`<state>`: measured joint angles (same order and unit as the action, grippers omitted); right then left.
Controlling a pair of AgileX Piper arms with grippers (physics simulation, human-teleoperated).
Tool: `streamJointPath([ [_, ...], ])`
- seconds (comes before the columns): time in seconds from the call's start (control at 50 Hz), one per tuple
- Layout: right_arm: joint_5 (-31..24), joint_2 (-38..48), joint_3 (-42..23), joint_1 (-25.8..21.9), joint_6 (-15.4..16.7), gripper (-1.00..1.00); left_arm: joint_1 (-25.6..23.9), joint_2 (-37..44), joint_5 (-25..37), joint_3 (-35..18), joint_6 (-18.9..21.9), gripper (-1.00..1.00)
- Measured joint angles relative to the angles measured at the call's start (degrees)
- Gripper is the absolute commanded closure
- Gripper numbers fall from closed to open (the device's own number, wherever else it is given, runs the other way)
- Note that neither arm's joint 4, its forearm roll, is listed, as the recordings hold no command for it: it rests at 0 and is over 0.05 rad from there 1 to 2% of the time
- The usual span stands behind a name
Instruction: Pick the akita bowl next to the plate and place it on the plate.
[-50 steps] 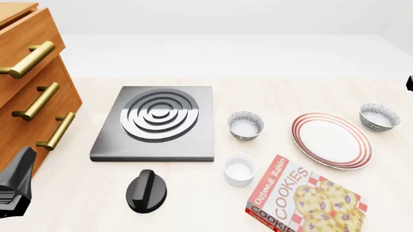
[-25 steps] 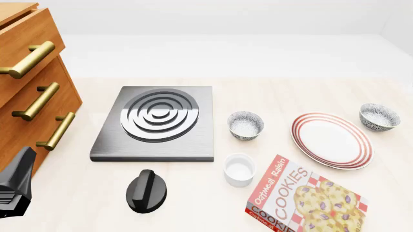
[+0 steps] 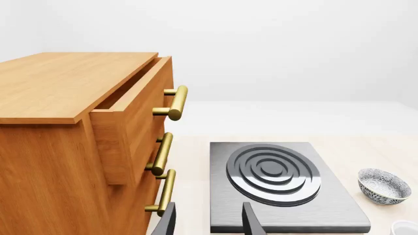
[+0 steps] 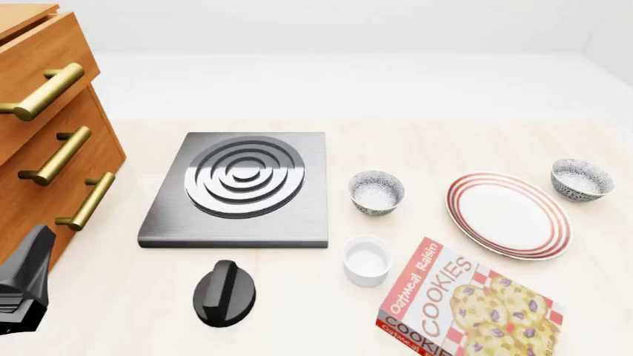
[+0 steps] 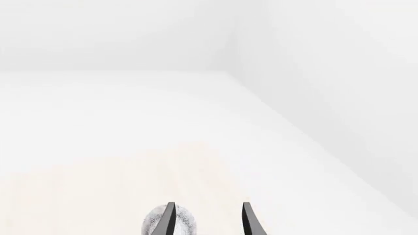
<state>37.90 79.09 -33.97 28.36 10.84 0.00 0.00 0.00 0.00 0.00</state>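
Note:
The plate (image 4: 508,215), white with red rings, lies at the table's right. One akita bowl (image 4: 582,179) sits just off its far right rim. A second, alike bowl (image 4: 377,192) (image 3: 384,186) stands further from it on the left, by the stove. My right gripper (image 5: 209,221) is open and empty, out of the front view. In the right wrist view a grey-speckled bowl (image 5: 188,224) peeks out low behind one finger (image 5: 170,218). My left gripper (image 3: 209,224) is open and empty near the cabinet, far from both bowls.
A wooden drawer cabinet (image 4: 50,133) with brass handles fills the left. A grey stove plate (image 4: 240,185) lies mid-table, with a black knob (image 4: 224,291) in front. A white ramekin (image 4: 367,259) and a cookies box (image 4: 470,304) sit near the front. The left arm (image 4: 25,289) is at the lower left.
A dark bit of the right arm at the front view's right edge two seconds ago has gone out of view. Nothing on the table has moved.

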Motion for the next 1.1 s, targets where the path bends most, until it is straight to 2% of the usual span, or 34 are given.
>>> streamJointPath([
  [0.56, 0.2, 3.5, -0.5, 1.1, 1.3, -1.0, 0.0, 0.0, 0.0, 0.0, 0.0, -1.0],
  [1.1, -8.1, 8.1, -6.7, 1.4, -1.1, -1.0, 0.0, 0.0, 0.0, 0.0, 0.0, -1.0],
])
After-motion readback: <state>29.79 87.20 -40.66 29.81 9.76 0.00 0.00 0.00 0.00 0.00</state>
